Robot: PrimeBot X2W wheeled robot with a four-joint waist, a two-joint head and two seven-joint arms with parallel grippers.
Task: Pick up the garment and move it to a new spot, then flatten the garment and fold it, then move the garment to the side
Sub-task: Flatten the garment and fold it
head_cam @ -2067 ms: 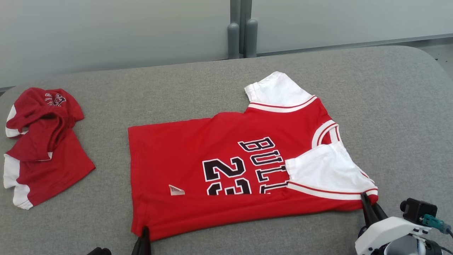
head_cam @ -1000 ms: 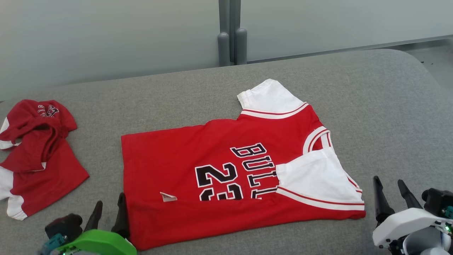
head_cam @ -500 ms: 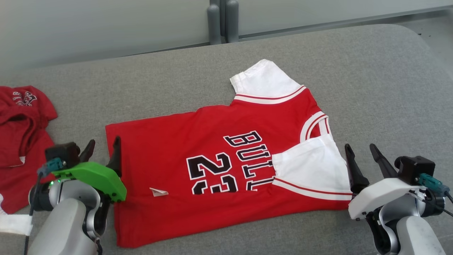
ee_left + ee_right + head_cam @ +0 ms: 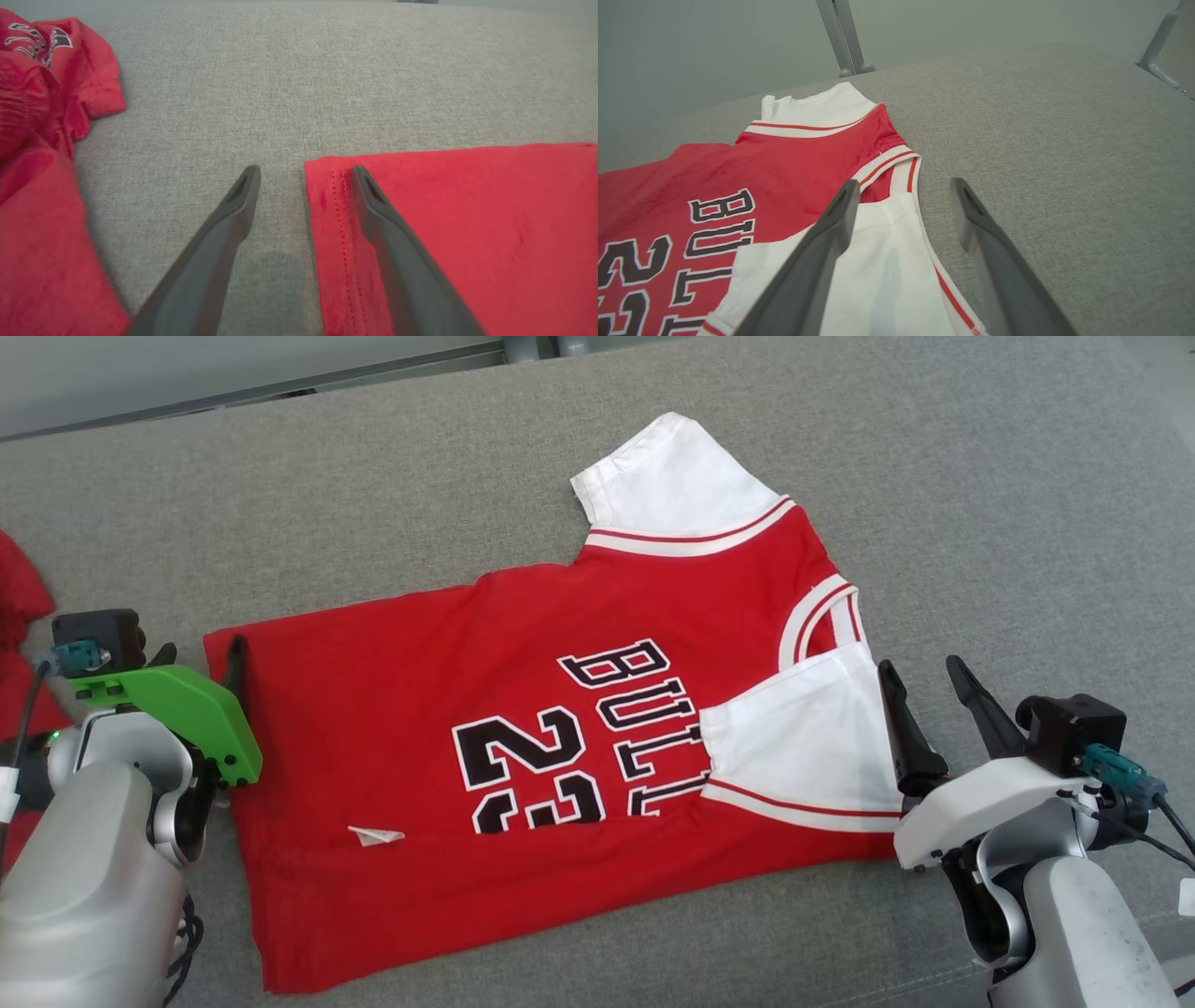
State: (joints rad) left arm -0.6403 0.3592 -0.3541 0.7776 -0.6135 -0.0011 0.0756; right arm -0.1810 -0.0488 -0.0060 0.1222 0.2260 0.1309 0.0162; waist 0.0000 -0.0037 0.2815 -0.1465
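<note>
The red jersey (image 4: 523, 709) is lying flat mid-pad (image 4: 980, 476), its near edge folded over. Black print is reading "BUL", the rest hiding under a folded white sleeve (image 4: 803, 747), beside a "23" partly cut off by the fold. A white tag (image 4: 376, 836) is showing, too small to read. The left gripper (image 4: 303, 171) is standing wide open at the hem corner, empty. The right gripper (image 4: 901, 183) is standing wide open at the sleeve, empty. A second garment (image 4: 42, 93) is lying at the left, its lettering unreadable.
</note>
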